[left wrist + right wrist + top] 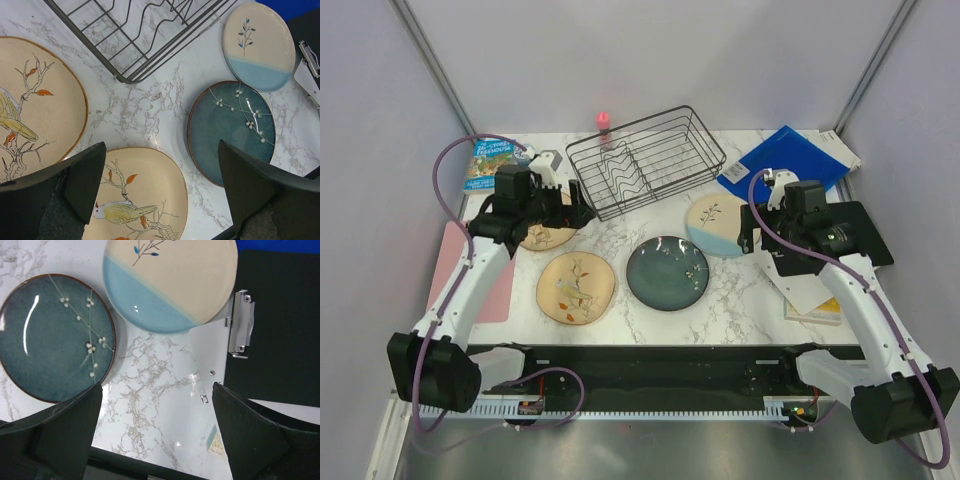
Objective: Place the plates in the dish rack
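The marble tabletop [730, 290] carries all. The rack [665, 188] stands at its far side and it has no plate in it. The four plates lie flat in front of the rack. One tan plate [548, 236] is just before the rack's left front corner, partly hidden in the top view. A second tan plate [576, 287] lies further out from that corner. The teal plate [667, 272] lies before the rack's middle. The blue plate [715, 224] lies beside its right front corner.

The left hand [161, 165] hovers at the rack's left front corner, above the tan plates. It is spread wide and holds nothing. The right hand [157, 405] hovers to the right of the rack, between the blue plate and a clipboard [850, 235], also spread and holding nothing.

We judge that loading is not begun and the step in hand is the reach for a first plate. The next move calls for catching a flat plate by its rim, then turning it upright into a divider slot.

Right of the rack lies a blue folder [790, 160], and nearer to us the clipboard, which is close to the blue plate and may crowd the right hand. Left of the rack are a pink sheet [505, 290] and a book [490, 165]. Behind the rack stands a small red thing [604, 122].
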